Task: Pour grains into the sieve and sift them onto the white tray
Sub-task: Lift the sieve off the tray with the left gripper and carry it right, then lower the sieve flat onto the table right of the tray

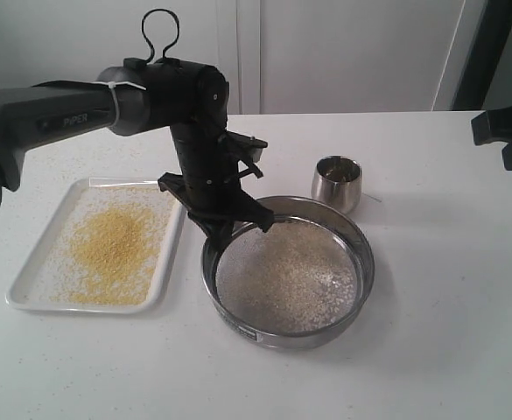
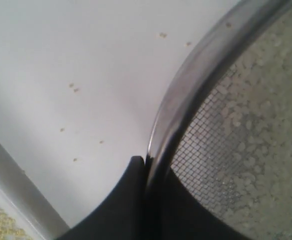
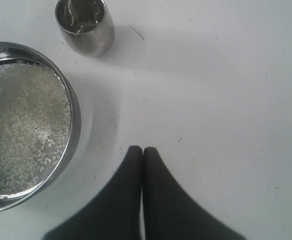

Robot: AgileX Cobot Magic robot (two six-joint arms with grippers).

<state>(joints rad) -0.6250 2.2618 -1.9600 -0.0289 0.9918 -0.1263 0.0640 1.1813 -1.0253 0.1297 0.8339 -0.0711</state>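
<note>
The sieve [image 1: 319,338] is held just above the white desk [image 1: 448,350], just beside the white tray [image 1: 38,278] and to its right in the exterior view. It is a wide, shallow round drum with a polished steel wall and a small black-and-white label [image 1: 245,331] on its near side. Its bottom is a fine woven wire mesh, seen as a tight square grid in the left wrist view.

Coarse, whitish-beige grains [image 1: 292,273] cover most of the mesh in a thin, pebbly layer. The tray is a flat, smooth rectangle with rounded corners and a low raised rim. It holds a loose, powdery heap of fine yellow granules [image 1: 111,249], thinning to a dusting toward the edges. A few stray specks [image 2: 73,88] lie on the bare desk between tray and sieve.

The left fingers [image 2: 121,210], matt black and tapered, are nearly closed and pinch the sieve's steel rim on the side nearest the tray, one outside the wall and one inside over the mesh.

The right fingers [image 3: 160,200] are pressed together tip to tip with nothing between them, above bare desk and apart from the sieve.

A small rounded steel cup [image 1: 336,182] with a mirror-bright surface stands upright just behind the sieve.
</note>
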